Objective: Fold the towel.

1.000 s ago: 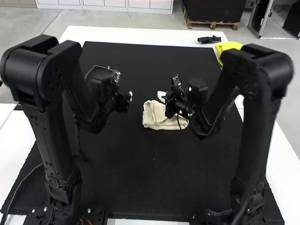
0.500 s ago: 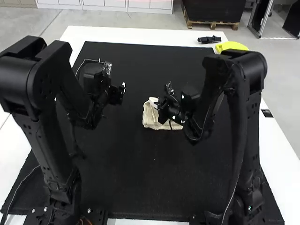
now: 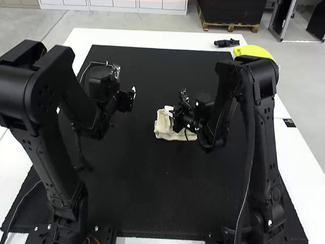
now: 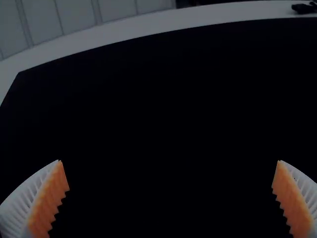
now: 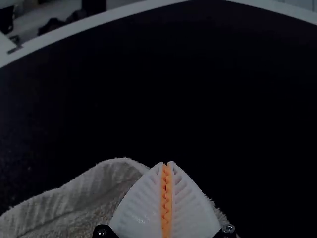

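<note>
My right gripper [image 3: 171,115] is at the towel [image 3: 166,130], its orange pads [image 5: 166,198] pressed together in the right wrist view; I cannot tell whether any cloth is pinched in their tips. The towel lies compact and layered near the middle of the black mat [image 3: 152,178], partly under my right arm. My left gripper [image 3: 130,99] hangs over the mat, well apart from the towel, fingers spread wide.

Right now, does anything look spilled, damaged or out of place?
Nothing looks spilled or damaged. A black object and a yellow one by the mat's far right corner look stray: neither seems needed to fold the towel.
</note>
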Action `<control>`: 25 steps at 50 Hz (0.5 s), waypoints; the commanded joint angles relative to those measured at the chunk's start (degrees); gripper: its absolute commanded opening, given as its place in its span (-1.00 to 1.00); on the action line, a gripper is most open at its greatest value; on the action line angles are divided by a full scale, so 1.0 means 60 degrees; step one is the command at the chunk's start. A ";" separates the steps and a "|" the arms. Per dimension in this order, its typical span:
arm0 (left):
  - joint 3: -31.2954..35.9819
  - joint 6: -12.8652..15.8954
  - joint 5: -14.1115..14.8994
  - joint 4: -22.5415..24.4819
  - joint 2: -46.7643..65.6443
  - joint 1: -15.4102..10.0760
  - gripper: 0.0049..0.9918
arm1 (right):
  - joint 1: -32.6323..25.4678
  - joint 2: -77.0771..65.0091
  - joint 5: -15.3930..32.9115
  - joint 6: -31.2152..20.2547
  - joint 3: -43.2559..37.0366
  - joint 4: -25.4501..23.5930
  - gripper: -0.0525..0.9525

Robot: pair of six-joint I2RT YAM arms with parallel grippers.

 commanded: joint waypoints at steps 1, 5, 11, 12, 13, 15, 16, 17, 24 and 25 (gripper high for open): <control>-0.0084 0.0019 -0.0033 0.0055 -0.0196 0.0024 0.95 | -0.0026 0.0041 -0.0080 -0.0050 0.0207 -0.0082 -0.93; -0.0098 0.0019 -0.0018 0.0070 -0.0196 0.0024 0.95 | 0.0091 0.0041 -0.0080 -0.0108 0.0236 -0.0492 -0.93; -0.0098 0.0019 -0.0018 0.0070 -0.0196 0.0024 0.95 | 0.0458 0.0041 -0.0080 -0.0108 0.0236 -0.0873 -0.93; -0.0098 0.0019 -0.0018 0.0070 -0.0196 0.0024 0.95 | 0.0545 0.0055 -0.0094 -0.0123 0.0236 -0.1005 -0.93; -0.0098 0.0019 -0.0018 0.0085 -0.0196 0.0024 0.95 | 0.0589 0.0055 -0.0094 -0.0123 0.0236 -0.1078 -0.93; -0.0098 0.0019 -0.0003 0.0085 -0.0196 0.0024 0.95 | 0.0721 0.0084 -0.0109 -0.0123 0.0192 -0.1137 -0.93; -0.0113 0.0019 -0.0018 0.0085 -0.0196 0.0024 0.95 | 0.0794 0.0099 -0.0109 -0.0123 0.0178 -0.1152 -0.93; -0.0098 0.0019 -0.0003 0.0085 -0.0181 0.0024 0.95 | 0.0853 0.0114 -0.0124 -0.0123 0.0134 -0.1166 -0.93; -0.0098 0.0048 -0.0003 0.0026 -0.0210 0.0024 0.95 | 0.0970 0.0128 -0.0241 -0.0152 -0.0057 -0.1415 -0.93; -0.0098 0.0063 -0.0003 0.0026 -0.0240 0.0024 0.95 | 0.0956 0.0128 -0.0255 -0.0167 -0.0057 -0.1445 -0.93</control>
